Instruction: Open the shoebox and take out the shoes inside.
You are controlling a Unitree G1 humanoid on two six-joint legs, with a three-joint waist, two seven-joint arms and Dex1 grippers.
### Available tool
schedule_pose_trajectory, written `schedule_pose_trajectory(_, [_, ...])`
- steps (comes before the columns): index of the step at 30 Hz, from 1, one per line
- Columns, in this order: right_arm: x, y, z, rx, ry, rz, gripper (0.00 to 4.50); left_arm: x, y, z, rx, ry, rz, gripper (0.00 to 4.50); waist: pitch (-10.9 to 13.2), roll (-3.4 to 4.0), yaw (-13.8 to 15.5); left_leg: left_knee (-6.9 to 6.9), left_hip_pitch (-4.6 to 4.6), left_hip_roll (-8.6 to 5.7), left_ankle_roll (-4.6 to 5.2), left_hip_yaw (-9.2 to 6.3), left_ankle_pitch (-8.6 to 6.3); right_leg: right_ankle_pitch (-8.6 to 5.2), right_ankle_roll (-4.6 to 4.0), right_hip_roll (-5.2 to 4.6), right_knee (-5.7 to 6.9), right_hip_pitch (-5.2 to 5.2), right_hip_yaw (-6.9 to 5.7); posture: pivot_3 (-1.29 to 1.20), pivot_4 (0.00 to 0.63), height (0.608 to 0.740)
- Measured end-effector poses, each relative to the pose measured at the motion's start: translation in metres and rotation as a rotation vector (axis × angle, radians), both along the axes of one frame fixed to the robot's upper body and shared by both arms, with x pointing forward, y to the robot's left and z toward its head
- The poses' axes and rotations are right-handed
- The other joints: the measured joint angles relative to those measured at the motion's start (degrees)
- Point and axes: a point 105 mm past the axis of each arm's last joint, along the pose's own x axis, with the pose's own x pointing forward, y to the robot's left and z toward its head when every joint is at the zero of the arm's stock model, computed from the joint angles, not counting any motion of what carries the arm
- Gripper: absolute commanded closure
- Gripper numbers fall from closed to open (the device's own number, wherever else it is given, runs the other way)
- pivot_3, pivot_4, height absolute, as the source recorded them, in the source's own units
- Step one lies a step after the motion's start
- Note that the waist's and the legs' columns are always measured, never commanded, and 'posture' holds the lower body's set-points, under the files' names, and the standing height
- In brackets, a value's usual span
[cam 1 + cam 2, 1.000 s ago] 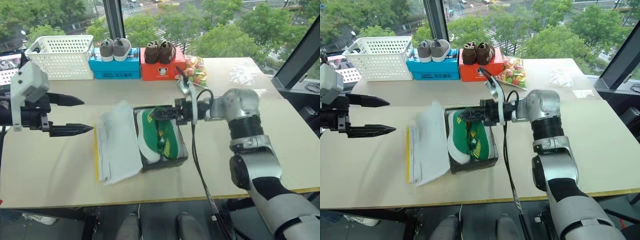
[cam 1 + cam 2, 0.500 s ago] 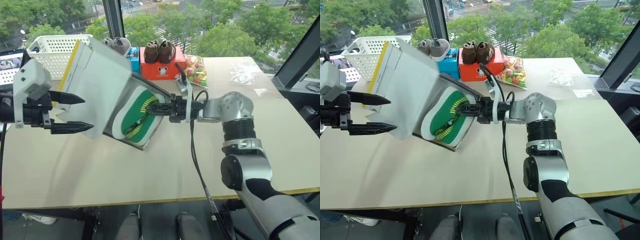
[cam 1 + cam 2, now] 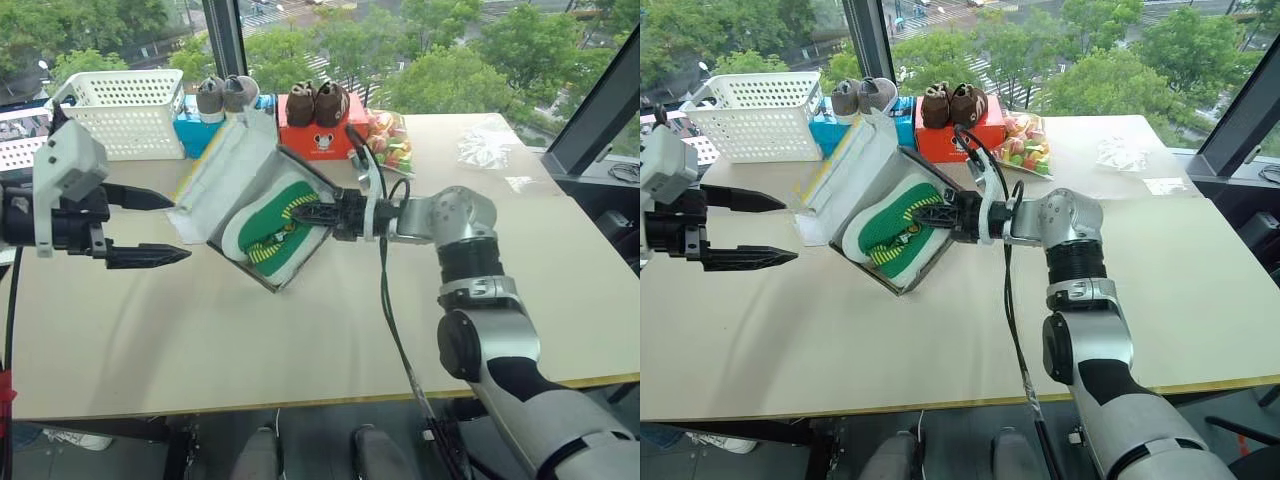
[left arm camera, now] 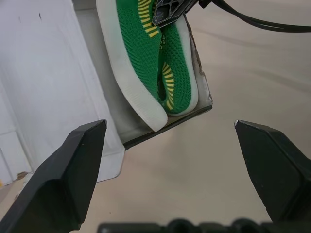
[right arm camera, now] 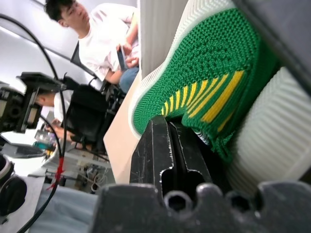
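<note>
The shoebox (image 3: 243,262) hangs tilted above the table, its black wall lowest and its white-lined lid (image 3: 213,176) flung back toward the basket. Two green shoes (image 3: 272,226) with yellow stripes and white soles lie inside, also seen as the shoes (image 4: 161,58) in the left wrist view. My right gripper (image 3: 306,212) reaches in from the right and is shut on one shoe at its collar (image 5: 209,92); box and shoes hang from it. My left gripper (image 3: 178,228) stands open to the left of the box, touching nothing, with its fingers (image 4: 73,179) spread wide.
Along the far edge stand a white basket (image 3: 125,110), a blue box (image 3: 190,137) with grey shoes (image 3: 222,95), and an orange-red box (image 3: 325,140) with brown shoes (image 3: 318,102). A candy bag (image 3: 392,140) lies beside them. People (image 5: 107,43) sit to the left of the table.
The box was less tilted a second ago; my right gripper has turned it with the shoes and tipped it. Its lid has since swung back. The left gripper stayed put.
</note>
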Motion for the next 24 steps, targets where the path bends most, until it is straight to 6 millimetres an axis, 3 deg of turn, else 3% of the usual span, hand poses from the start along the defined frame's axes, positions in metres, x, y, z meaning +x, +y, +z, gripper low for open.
schedule_pose_trajectory(4, [0.013, -0.005, 0.009, 0.07, 0.044, -0.072, 4.43, 0.0, -0.001, -0.001, -0.004, 0.003, -0.005, 0.0, 0.0, 0.0, 0.16, -0.01, -0.01, 0.0, 0.0, 0.0, 0.0, 0.0, -0.01, 0.0, -0.02, 0.0, -0.01, 0.0, 0.15, 0.74])
schedule_pose_trajectory(11, [0.018, -0.013, 0.043, 0.179, 0.005, -0.092, 4.43, 0.0, -0.002, -0.003, -0.008, 0.007, -0.007, 0.0, 0.0, 0.01, 0.19, -0.03, -0.02, -0.01, 0.0, 0.0, 0.0, 0.0, -0.01, -0.01, -0.02, 0.0, -0.01, 0.0, 0.15, 0.74])
schedule_pose_trajectory(18, [0.018, -0.015, 0.052, 0.215, -0.008, -0.09, 4.43, 0.001, -0.002, -0.003, -0.009, 0.008, -0.009, 0.0, 0.01, 0.01, 0.12, -0.03, -0.02, -0.01, 0.0, 0.0, 0.0, 0.0, -0.01, -0.01, -0.02, -0.01, 0.0, 0.0, 0.15, 0.74])
schedule_pose_trajectory(24, [0.019, -0.064, 0.104, 0.288, -0.146, -0.177, 4.43, 0.004, -0.005, -0.007, -0.017, 0.018, -0.021, 0.0, 0.05, 0.02, 0.84, -0.03, -0.06, -0.04, 0.0, 0.0, 0.0, 0.0, 0.0, -0.04, -0.09, 0.02, -0.03, 0.0, 0.15, 0.74])
